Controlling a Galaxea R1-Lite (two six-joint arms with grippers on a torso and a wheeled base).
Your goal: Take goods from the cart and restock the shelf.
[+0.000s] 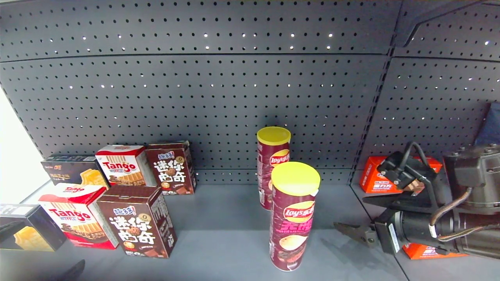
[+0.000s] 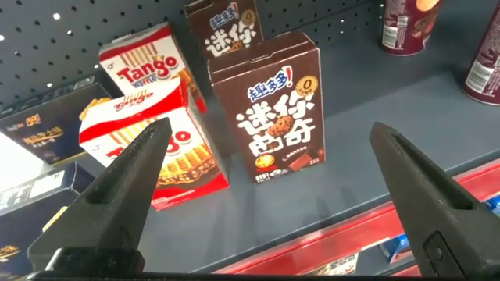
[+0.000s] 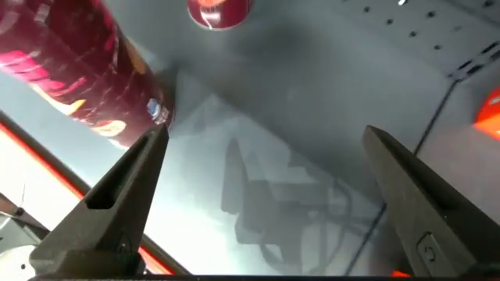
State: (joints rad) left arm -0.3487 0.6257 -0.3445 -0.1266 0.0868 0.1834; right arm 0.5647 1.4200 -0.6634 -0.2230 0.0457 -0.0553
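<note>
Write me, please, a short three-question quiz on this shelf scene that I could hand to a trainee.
1. How many chip cans stand on the shelf?
2. By the robot's own sides, the brown boxes stand where in relation to the cans? A: to the left. B: to the right. C: on top of them.
3. True or false: the right gripper is open and holds nothing, beside the front can.

Key: 1: two, both upright. 2: A. 3: true.
</note>
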